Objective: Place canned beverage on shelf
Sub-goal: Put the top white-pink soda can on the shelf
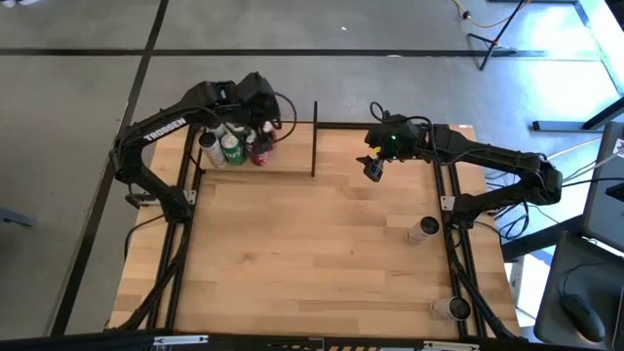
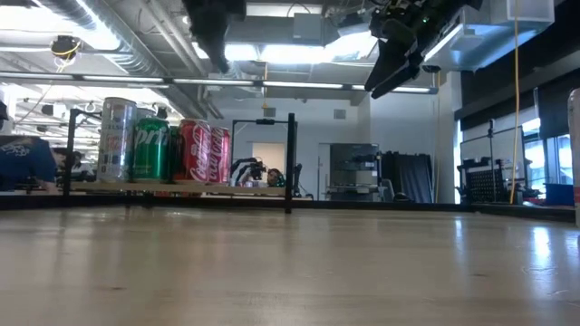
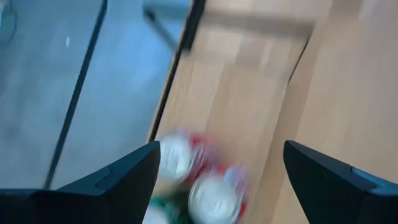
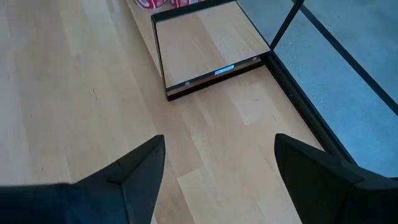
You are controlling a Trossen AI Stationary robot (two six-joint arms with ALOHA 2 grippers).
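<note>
Cans [image 1: 234, 146] crowd shelf's [image 1: 292, 156] left end; right half bare.

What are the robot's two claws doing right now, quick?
Left gripper: open, empty, above the cans on the shelf.
Right gripper: open, empty, above the table.

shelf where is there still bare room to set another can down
The narrow light-wood shelf with thin black rods is crowded at its left end, where the silver can, green can and red cans stand bunched. Its right stretch, from the red cans to the black end post, is bare.
</note>
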